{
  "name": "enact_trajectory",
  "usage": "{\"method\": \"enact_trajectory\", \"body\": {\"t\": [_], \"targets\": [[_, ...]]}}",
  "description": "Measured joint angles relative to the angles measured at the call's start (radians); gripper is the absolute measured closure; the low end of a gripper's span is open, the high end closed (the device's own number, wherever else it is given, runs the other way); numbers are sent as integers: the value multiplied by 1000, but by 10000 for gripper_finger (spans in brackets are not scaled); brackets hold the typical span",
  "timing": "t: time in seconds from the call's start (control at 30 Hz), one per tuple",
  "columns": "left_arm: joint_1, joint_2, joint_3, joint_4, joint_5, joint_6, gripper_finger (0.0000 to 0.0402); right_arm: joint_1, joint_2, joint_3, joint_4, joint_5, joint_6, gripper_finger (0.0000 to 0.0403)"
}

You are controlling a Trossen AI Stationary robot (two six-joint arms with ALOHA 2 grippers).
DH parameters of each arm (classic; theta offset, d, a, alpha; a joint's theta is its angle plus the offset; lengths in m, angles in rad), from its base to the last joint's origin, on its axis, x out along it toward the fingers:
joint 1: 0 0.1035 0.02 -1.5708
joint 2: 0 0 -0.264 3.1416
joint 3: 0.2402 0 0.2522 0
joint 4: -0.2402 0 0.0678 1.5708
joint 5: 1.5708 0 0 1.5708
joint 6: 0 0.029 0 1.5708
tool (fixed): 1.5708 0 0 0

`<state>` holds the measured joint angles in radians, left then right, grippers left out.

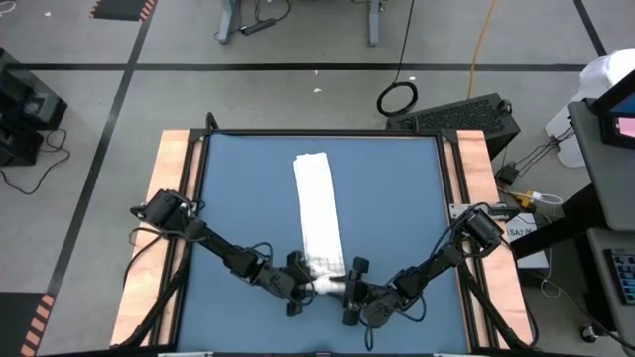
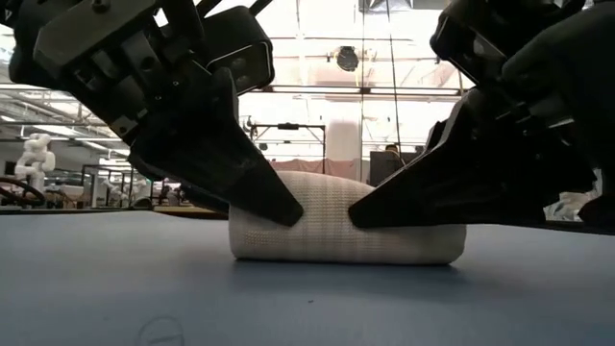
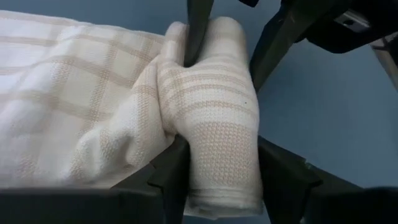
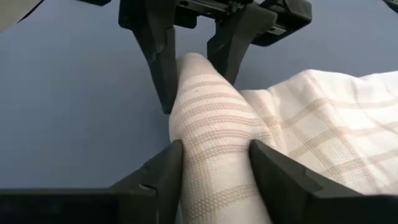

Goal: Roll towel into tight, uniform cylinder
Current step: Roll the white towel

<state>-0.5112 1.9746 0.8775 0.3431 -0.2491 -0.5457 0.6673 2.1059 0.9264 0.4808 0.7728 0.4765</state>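
The white towel (image 1: 317, 203) with faint grid lines lies as a long strip on the blue table (image 1: 238, 198), running toward the far edge. Its near end is wound into a short roll (image 2: 346, 231) that rests on the table. My left gripper (image 1: 303, 285) is at the roll's left end and my right gripper (image 1: 349, 288) at its right end. Each is partly open around the roll, with one finger on either side of it. In each wrist view the other arm's fingers show at the roll's far end. My left gripper has the roll's left end (image 3: 205, 155) between its two fingers, one on the roll's near side and one on its far side. The fingers slant down from the table's left and lie along the roll. The roll rests on the table. My right gripper has the roll's right end (image 4: 211, 149) between its two fingers, one on each side of the roll. The fingers slant down from the table's right and lie along the roll. The roll stays on the table, joined to the flat strip (image 4: 336, 124).
Wooden rails (image 1: 174, 198) border the table on the left and right. Bare blue surface lies on both sides of the strip. Off the table, at the right, stand a desk and cables (image 1: 595, 149).
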Motion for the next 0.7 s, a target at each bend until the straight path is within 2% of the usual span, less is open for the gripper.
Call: {"method": "enact_trajectory", "body": {"t": [0.2,0.37,0.6,0.7], "targets": [[-33,-65,-6,-41,-105,67,192,-3,0,1,-15,-13,45,252],[-96,-122,-7,-35,-293,183,167,-10,0,0,-16,-30,68,242],[-165,-80,-4,6,-427,263,157,-28,-1,0,-9,-62,81,243],[-178,-45,-3,87,-450,321,156,-34,-2,0,-3,-79,81,243]]}}
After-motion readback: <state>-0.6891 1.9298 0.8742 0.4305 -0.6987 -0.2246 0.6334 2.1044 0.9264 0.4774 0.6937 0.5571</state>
